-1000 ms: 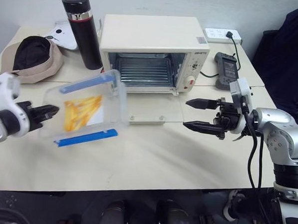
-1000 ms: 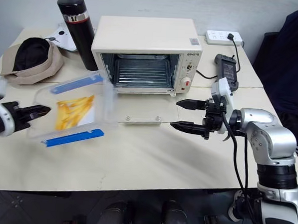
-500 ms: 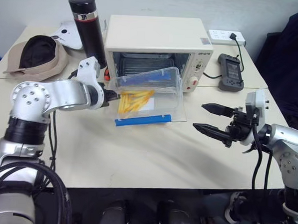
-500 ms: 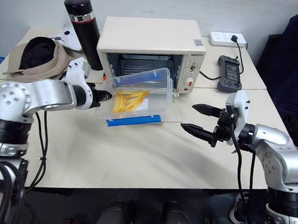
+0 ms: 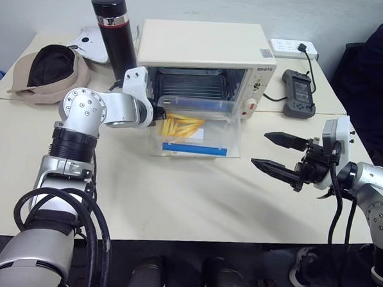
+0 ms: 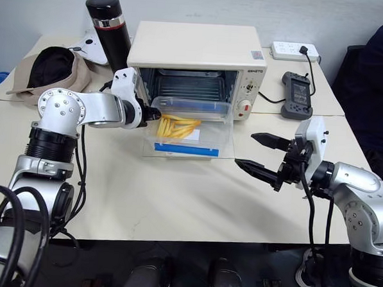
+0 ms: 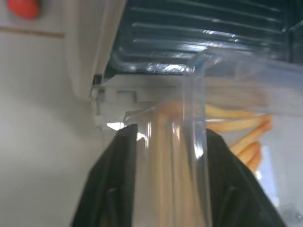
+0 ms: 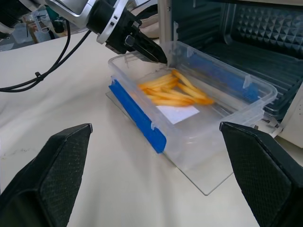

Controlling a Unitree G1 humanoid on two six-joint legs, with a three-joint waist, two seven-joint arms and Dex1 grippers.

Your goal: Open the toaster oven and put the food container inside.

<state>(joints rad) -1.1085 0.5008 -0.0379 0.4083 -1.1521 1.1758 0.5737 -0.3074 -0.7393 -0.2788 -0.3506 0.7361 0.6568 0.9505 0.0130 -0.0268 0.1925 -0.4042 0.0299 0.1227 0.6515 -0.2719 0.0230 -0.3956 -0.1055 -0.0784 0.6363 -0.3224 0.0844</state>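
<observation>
The cream-white toaster oven (image 5: 203, 47) stands open, its glass door (image 5: 235, 149) folded flat onto the table. On that door rests the food container (image 5: 195, 127), a clear box with blue clips and yellow strips inside, its far edge at the oven mouth. My left gripper (image 5: 155, 119) is at the container's left end. In the left wrist view its black fingers (image 7: 118, 179) stand apart on either side of the clear end wall (image 7: 194, 118), open. My right gripper (image 5: 259, 148) hovers open to the right of the door, holding nothing.
A black thermos (image 5: 114, 30) stands left of the oven, with a tan and black hat (image 5: 51, 72) further left. A power strip (image 5: 293, 45) and a black device (image 5: 299, 91) lie right of the oven. Dark fabric (image 5: 375, 76) is at the far right.
My left arm carried the container from the table's left, tilted up, over to the oven and laid it flat on the open door. Its fingers have parted. The right gripper has hardly moved.
</observation>
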